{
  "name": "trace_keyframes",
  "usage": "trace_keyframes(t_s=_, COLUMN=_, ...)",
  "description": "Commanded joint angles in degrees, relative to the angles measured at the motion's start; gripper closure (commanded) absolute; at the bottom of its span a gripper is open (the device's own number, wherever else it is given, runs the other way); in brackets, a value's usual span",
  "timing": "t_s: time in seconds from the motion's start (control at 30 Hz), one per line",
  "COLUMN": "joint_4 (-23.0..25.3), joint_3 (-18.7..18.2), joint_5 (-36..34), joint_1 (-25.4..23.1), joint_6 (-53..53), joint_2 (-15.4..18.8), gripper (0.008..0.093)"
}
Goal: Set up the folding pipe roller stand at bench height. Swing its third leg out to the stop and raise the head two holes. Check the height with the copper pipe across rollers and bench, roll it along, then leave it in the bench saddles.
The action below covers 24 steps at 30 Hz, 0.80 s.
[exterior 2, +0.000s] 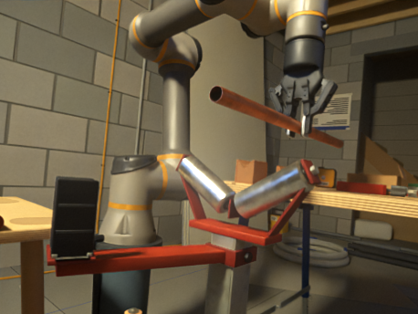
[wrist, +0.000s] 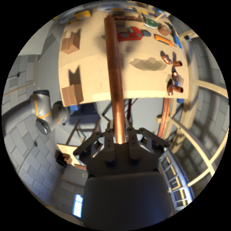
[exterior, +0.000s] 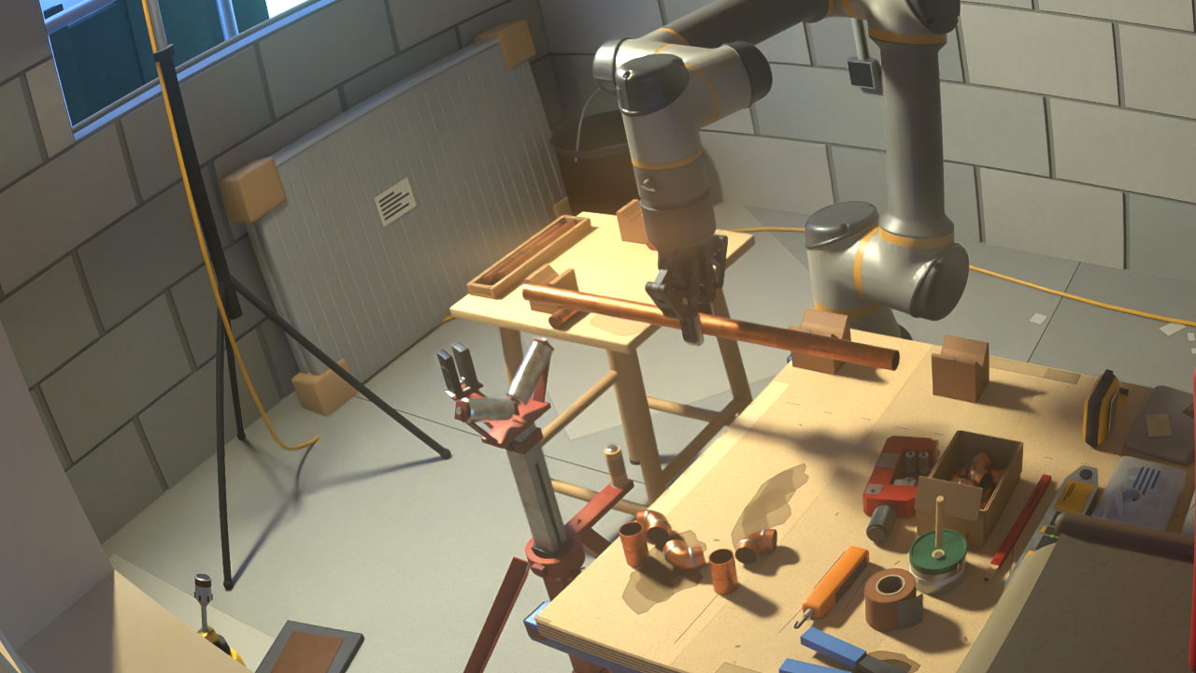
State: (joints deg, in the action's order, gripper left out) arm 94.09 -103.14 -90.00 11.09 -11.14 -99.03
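Observation:
The copper pipe (exterior: 711, 326) hangs in the air, well above and clear of the roller stand's V-shaped rollers (exterior: 504, 393). One end of the pipe reaches over the workbench edge near the nearer wooden saddle (exterior: 821, 341); the other points toward the small side table. The pipe is clamped near its middle in my closed gripper (exterior: 691, 322), which hangs straight down from the arm. A second saddle (exterior: 959, 368) stands further along the bench's back edge. The stand's red head (exterior 2: 228, 228) sits on a grey post, and its red legs spread beside the bench. From the wrist camera the pipe (wrist: 115, 75) runs out over the bench.
Behind stand a block wall, a leaning radiator panel (exterior: 401, 209) and a small wooden table (exterior: 602, 276). A black tripod (exterior: 226, 318) with a yellow cable stands left. The bench holds copper fittings (exterior: 686, 552), a red tool (exterior: 899, 477), a parts box (exterior: 974, 481) and tape rolls.

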Motion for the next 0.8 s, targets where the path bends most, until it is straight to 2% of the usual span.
trace_keyframes(t_s=0.0, joint_4=-0.09, joint_3=-0.55, joint_5=0.01, joint_1=-0.91, joint_6=0.85, joint_2=-0.85, gripper=0.0934)
trace_keyframes(t_s=0.37, joint_4=-2.04, joint_3=-6.21, joint_5=0.00, joint_1=-14.09, joint_6=14.04, joint_2=-8.45, gripper=0.0934)
trace_keyframes(t_s=0.57, joint_4=-2.64, joint_3=-7.38, joint_5=-0.01, joint_1=-21.05, joint_6=21.03, joint_2=-10.19, gripper=0.0934)
trace_keyframes(t_s=0.77, joint_4=-2.83, joint_3=-7.73, joint_5=-0.02, joint_1=-25.16, joint_6=25.18, joint_2=-10.72, gripper=0.0934)
